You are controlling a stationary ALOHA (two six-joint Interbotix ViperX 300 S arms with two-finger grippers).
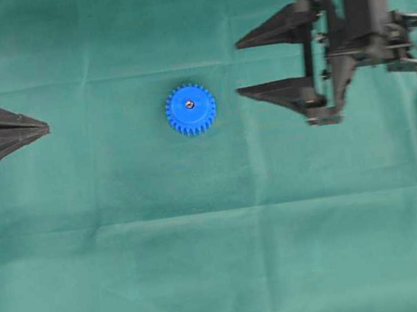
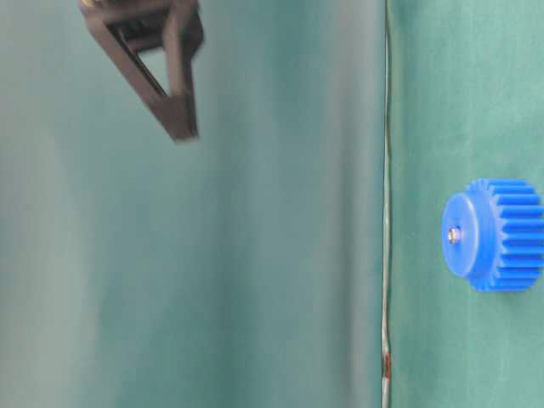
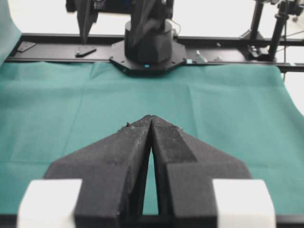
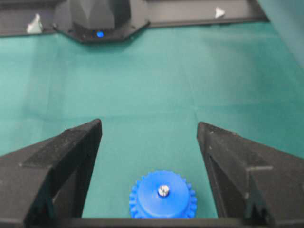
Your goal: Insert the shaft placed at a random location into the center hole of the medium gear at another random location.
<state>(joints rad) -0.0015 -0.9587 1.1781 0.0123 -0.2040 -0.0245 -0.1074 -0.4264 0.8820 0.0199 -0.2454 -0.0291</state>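
Black fingers [image 3: 152, 142] of the left gripper [image 1: 43, 129] fill the near part of the left wrist view, pressed together with only a thin seam between them and nothing held. Overhead, that gripper sits at the far left edge of the green cloth [image 1: 132, 275], its tip pointing right toward the middle.

Right of it, well apart and near the centre of the cloth, lies the gear [image 1: 190, 109], flat, blue, teeth all round. The shaft [image 1: 190, 104] stands in the centre hole, its shiny round end showing just above the hub. From table level the silver end [image 2: 455, 235] sits at the middle of the hub face. The right wrist view shows the same: the pin [image 4: 163, 191] upright in the gear [image 4: 163, 195].

Farther right, the right gripper [image 1: 238, 69] has its fingers spread wide and empty, tips pointing left toward the gear but clear of it. At table level its dark fingers [image 2: 174, 85] hang well above the cloth.
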